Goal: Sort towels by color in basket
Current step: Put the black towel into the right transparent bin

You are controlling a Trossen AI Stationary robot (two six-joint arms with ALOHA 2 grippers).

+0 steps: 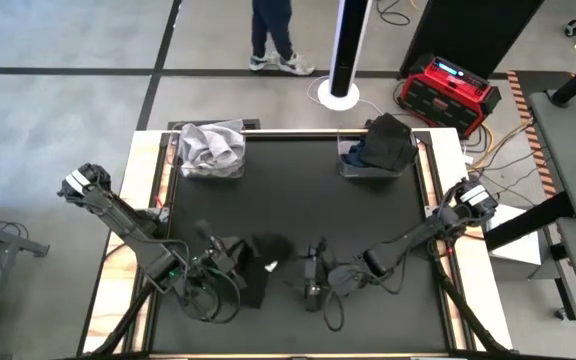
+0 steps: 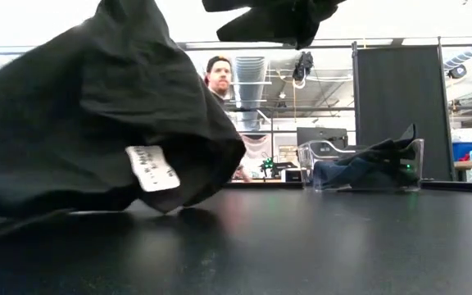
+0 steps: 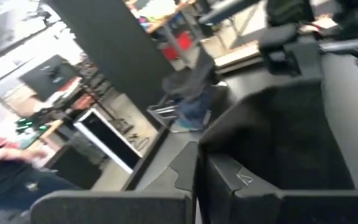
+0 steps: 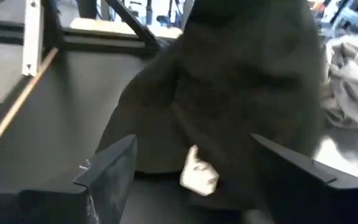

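Facing a black towel [image 4: 229, 93] hanging from the left gripper, the right gripper [image 4: 191, 168] stands spread, its white tag [image 4: 199, 174] between the fingers, gripping nothing yet. The left gripper [image 1: 230, 255], pressed together, holds the towel's other side. Grasping appears underway. Next: close on the cloth, carry to the basket of dark towels [image 1: 380, 150], not the basket of light towels [image 1: 211, 150].
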